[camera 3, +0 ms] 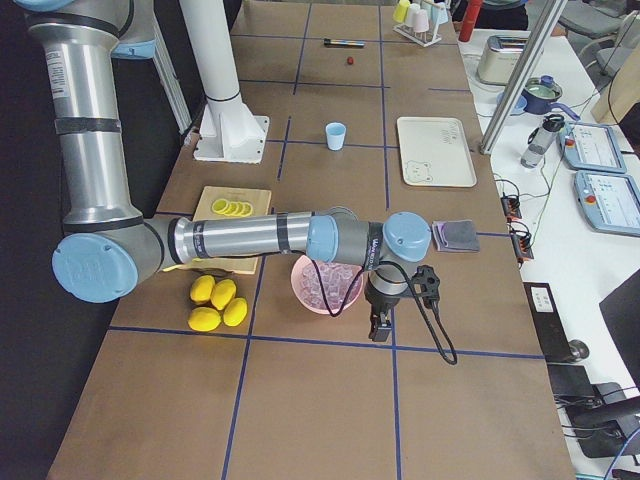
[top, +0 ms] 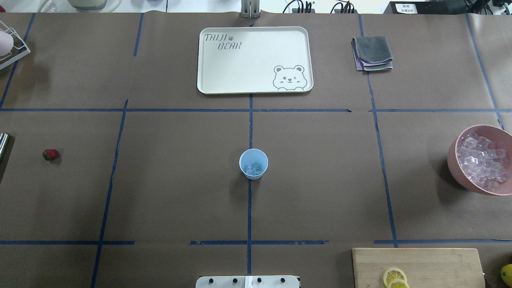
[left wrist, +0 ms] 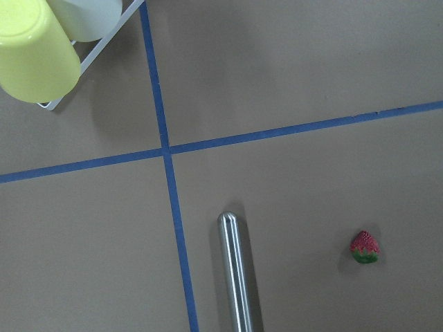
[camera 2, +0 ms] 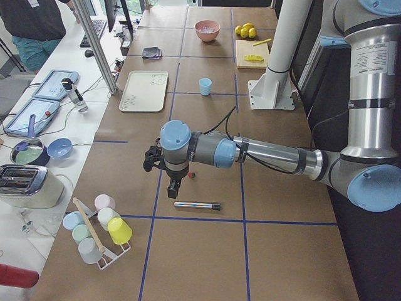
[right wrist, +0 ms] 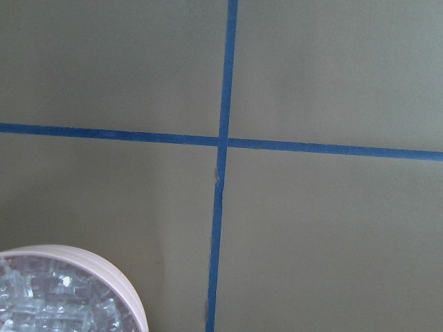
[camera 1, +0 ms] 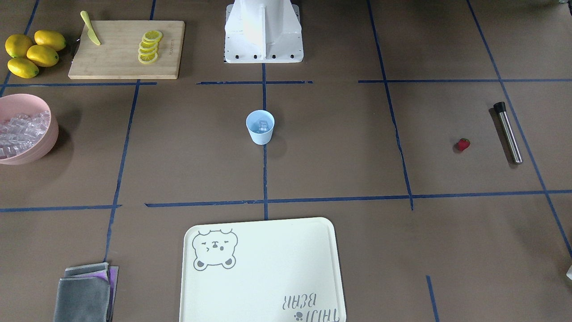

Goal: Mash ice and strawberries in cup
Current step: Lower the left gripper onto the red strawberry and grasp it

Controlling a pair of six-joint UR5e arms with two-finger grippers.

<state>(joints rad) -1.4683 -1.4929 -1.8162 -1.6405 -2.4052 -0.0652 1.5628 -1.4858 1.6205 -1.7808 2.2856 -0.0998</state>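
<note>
Showing only in the side views, small and shadowed: left gripper [camera 2: 173,187], above brown paper [camera 1: 335,147] near the strawberry [camera 1: 463,144] and a smooth steel rod [camera 1: 508,132] with black cap; cannot tell whether spread or pressed together, but not touching anything. Likewise right gripper [camera 3: 379,328], just beside the pink bowl [camera 1: 48,134]: cannot tell whether spread or pressed together, but touching nothing. Heaped in that bowl, glassy ice [camera 1: 22,129]; a few more clear cubes inside the cup [camera 1: 259,136], count unclear. Cup pale blue plastic, tapered, upright at table centre on a blue tape line [camera 1: 264,179]. Strawberry red, green-topped, well apart from cup. Rod cut off at overhead view's edge.
</note>
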